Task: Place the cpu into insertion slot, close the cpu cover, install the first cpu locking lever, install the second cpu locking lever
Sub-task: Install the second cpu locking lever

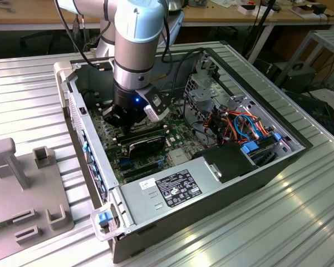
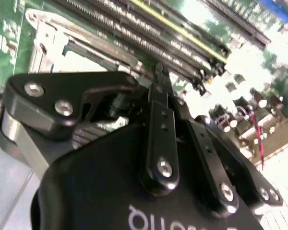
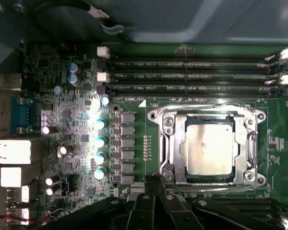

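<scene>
- Ribbed aluminium surface (image 1: 278, 222), pale grey, reflecting overhead light.
- Wooden workbench (image 1: 39, 16) along the far side, cables and clutter on top.
- Metal shelf frame (image 1: 328, 47) at the exterior view's right.
- Dark floor beneath the workbench.

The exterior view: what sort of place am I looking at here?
Probably a robotics lab or test workshop: an open computer case sits on a ribbed metal table, a robot arm reaches in, and cluttered wooden benches stand behind.

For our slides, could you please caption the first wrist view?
The cpu sits in the insertion slot with the cpu cover closed.
</scene>
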Controlling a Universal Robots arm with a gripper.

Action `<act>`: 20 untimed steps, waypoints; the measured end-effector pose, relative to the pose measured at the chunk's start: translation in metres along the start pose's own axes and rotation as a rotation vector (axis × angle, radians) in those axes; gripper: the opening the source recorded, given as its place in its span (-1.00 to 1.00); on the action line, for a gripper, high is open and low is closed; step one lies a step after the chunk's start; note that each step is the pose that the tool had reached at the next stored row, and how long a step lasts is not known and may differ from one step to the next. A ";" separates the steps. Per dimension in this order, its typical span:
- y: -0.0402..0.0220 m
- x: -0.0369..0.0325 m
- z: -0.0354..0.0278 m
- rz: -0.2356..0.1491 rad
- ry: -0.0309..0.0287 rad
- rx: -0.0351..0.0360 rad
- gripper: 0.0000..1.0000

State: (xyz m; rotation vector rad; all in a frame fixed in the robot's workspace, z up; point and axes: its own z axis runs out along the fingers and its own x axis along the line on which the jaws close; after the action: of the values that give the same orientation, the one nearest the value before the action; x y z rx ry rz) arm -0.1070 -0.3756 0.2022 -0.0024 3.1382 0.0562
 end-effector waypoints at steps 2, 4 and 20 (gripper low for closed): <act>0.0000 0.0001 0.0002 0.000 0.0004 -0.0007 -0.79; -0.0011 0.0000 0.0005 0.000 0.0000 -0.0018 -0.79; -0.0020 -0.0001 -0.0348 0.000 0.0002 -0.0009 -0.79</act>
State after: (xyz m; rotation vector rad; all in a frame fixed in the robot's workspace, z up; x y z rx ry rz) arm -0.1070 -0.3788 0.2370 -0.0026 3.1384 0.0577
